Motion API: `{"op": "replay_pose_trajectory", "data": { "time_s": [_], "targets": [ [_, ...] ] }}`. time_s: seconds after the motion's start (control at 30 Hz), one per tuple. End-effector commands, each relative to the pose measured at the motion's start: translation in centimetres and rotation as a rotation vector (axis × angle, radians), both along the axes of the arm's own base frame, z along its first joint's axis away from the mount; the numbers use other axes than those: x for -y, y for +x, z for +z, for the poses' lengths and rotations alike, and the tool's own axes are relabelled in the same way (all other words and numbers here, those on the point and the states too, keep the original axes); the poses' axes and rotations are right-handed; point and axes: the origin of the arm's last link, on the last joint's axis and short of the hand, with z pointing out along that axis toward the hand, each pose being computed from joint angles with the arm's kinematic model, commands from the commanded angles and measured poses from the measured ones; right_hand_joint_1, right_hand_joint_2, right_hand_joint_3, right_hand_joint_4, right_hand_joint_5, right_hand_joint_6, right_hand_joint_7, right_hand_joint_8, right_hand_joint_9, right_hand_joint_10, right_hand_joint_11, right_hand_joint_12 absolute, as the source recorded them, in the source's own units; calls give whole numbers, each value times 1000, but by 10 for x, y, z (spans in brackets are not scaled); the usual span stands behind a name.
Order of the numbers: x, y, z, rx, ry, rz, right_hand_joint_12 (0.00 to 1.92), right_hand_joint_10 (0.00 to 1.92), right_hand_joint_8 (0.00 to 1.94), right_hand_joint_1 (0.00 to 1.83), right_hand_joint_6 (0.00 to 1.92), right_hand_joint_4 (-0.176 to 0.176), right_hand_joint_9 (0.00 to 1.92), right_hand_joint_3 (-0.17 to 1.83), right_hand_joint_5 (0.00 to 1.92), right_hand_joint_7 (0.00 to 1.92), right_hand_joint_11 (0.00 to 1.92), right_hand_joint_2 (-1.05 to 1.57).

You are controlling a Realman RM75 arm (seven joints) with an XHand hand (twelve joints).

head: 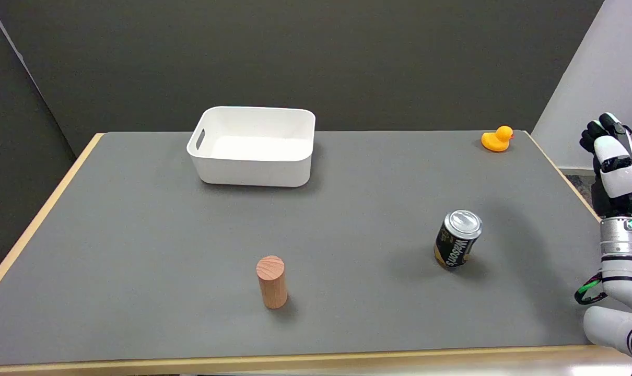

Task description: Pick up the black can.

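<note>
Black can (457, 239) stands upright on the gray counter (138, 235), silver top showing and white lettering down its side, well to the left of the robot hand (613, 164) and lower in the picture than it, with bare counter between the two.

Going from the left of the picture: a white bin (253, 146) with a cut-out handle in its end wall sits farthest from the robot hand, toward the far edge of the counter. A wooden cylinder (271, 281) stands on end nearer the front edge, also far left of the robot hand and well apart from the bin. The can comes next, to the right of the cylinder. A yellow rubber duck (497, 139) sits by the far right corner of the counter, left of the robot hand and about level with its fingertips in the picture; it is the thing nearest the hand, though still clear of it.

At the right edge of the picture the robot hand is raised beyond the counter's right side, pointing upward on its white arm, touching nothing and holding nothing. Its fingers look partly curled at the top, but from this angle I cannot tell whether they are spread or closed.
</note>
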Motion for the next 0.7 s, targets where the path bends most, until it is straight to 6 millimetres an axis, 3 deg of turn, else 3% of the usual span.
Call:
{"op": "replay_pose_trajectory", "data": {
  "time_s": [0.03,0.4,0.7],
  "targets": [
    [-7,0,6,-9,-18,-16,914,683,386,383,425,4,165,985,163,270,-1,674],
    [1,9,2,-67,52,-37,917,690,393,388,426,2,169,983,164,274,-1,670],
    [11,24,-33,-213,281,-31,945,706,409,397,433,-12,175,976,168,279,-1,656]
  ]
}}
